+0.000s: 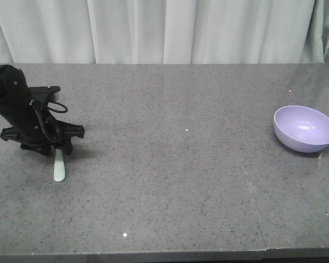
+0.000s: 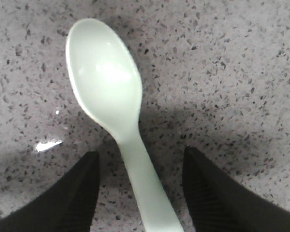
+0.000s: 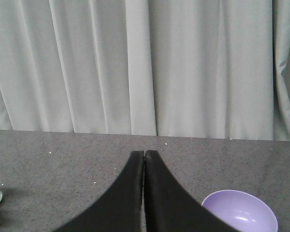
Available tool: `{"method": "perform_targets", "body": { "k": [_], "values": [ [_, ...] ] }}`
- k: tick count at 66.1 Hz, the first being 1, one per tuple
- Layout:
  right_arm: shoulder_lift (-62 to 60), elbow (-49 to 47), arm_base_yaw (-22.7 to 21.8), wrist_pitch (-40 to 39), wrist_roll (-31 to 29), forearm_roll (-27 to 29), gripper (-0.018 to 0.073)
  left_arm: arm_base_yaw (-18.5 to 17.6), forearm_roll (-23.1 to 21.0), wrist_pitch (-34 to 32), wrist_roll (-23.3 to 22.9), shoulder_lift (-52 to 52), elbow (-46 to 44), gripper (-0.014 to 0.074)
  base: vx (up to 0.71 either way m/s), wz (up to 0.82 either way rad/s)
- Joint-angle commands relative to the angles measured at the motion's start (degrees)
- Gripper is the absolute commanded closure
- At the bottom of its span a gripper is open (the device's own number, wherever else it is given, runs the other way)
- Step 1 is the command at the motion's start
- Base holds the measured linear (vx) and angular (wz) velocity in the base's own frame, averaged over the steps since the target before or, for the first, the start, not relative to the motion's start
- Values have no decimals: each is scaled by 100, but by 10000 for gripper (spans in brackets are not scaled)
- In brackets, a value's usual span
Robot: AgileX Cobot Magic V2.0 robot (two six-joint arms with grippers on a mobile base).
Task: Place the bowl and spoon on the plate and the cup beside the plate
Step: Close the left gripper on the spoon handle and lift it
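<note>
Left wrist-mounted view: left gripper (image 2: 141,157) spread, one finger on either side of the spoon (image 2: 106,82) handle, neither touching it. The spoon lies flat on the grey table (image 2: 241,72), head pointing away from the wrist. Well apart from the spoon, toward the right arm's side, stands the bowl (image 1: 305,127). Right gripper (image 3: 144,155) pressed together, holding nothing. No plate or cup shows. Judged risk: the thin handle, flush with the hard top, may skid or twist out as the fingers close.

Left pincer (image 2: 141,153) pointing down, fingers spread apart, right pincer (image 3: 144,154) with fingers pressed together
</note>
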Motion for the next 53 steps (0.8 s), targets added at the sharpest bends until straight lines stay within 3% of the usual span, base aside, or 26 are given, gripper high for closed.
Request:
{"method": "perform_targets", "body": {
  "k": [1,26,34,50,53],
  "values": [
    [73,-166,-20,-399,-44,63,561,-41,-16,538,-64,184,75,220,0,0],
    [73,-166,-20,-399,-44,69,561,-41,65,1019,-70,394,75,262,0,0],
    [73,-166,-20,-399,-44,69,561,-41,166,1152,-64,394,75,348,0,0],
    [73,-166,-20,-399,-44,69,561,-41,334,1350,68,394,75,605,0,0],
    [73,-166,-20,-399,-44,69,561,-41,334,1376,118,394,75,605,0,0]
  ]
}}
